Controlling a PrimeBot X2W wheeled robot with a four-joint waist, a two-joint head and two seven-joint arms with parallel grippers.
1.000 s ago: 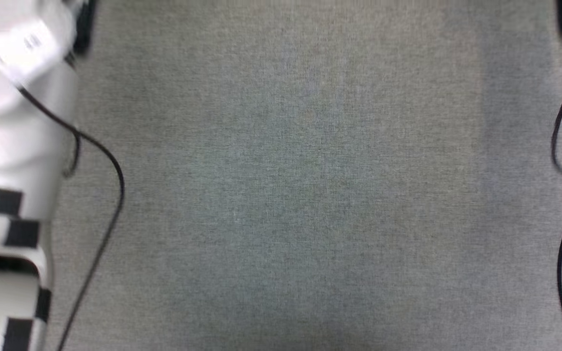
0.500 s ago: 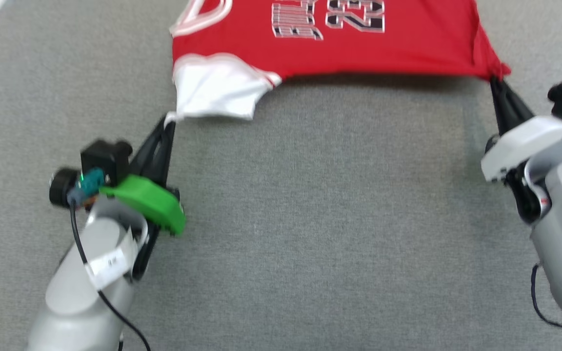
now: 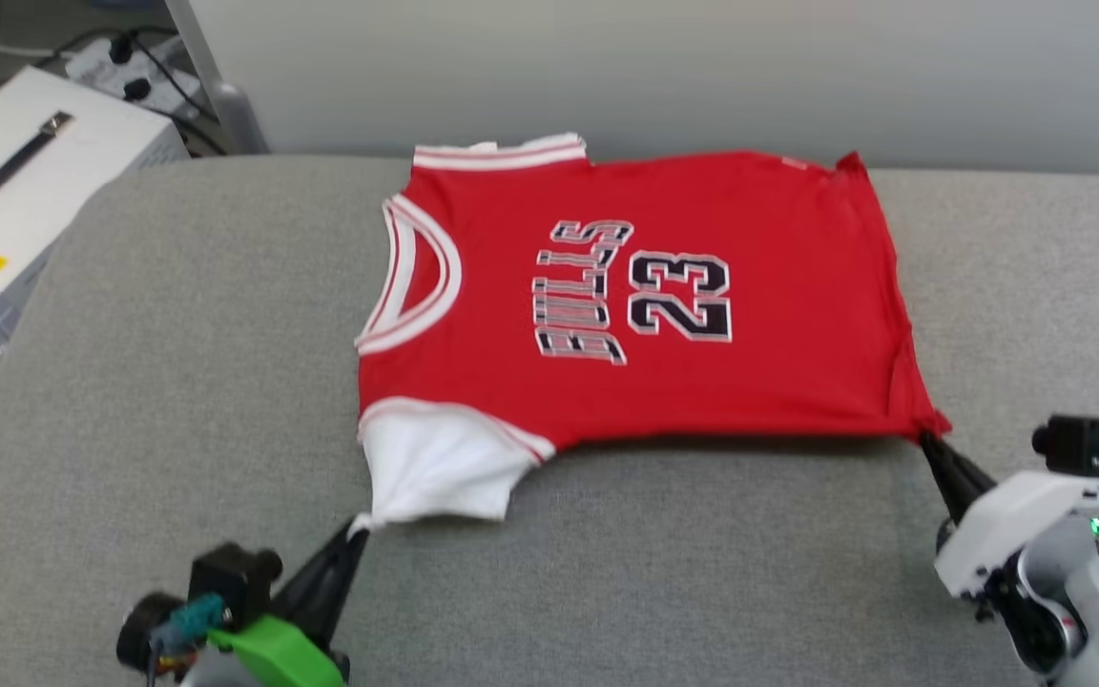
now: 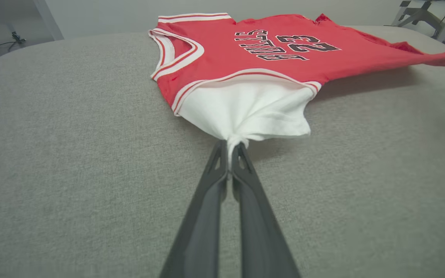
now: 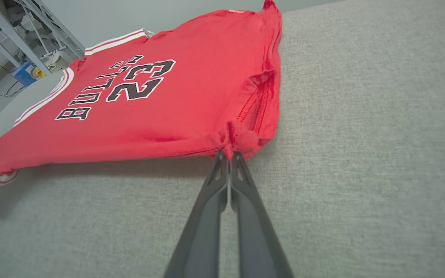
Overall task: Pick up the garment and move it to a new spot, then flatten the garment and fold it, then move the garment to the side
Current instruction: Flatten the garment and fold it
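left gripper (image 4: pixel 229 144) pinching garment (image 3: pixel 778 248) sleeve edge, right gripper (image 5: pixel 228 154) hem corner

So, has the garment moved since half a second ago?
Cannot tell: the head camera tilted; garment still spans left claw to right claw, no fixed landmark earlier.

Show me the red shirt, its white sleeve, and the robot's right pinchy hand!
garment (image 3: pixel 798 286), head view: plain red cloth right of the number.
white sleeve (image 4: pixel 245 112), left wrist view: middle of the sleeve.
right gripper (image 5: pixel 229 154), right wrist view: between its fingertips, pinching the garment's red corner.
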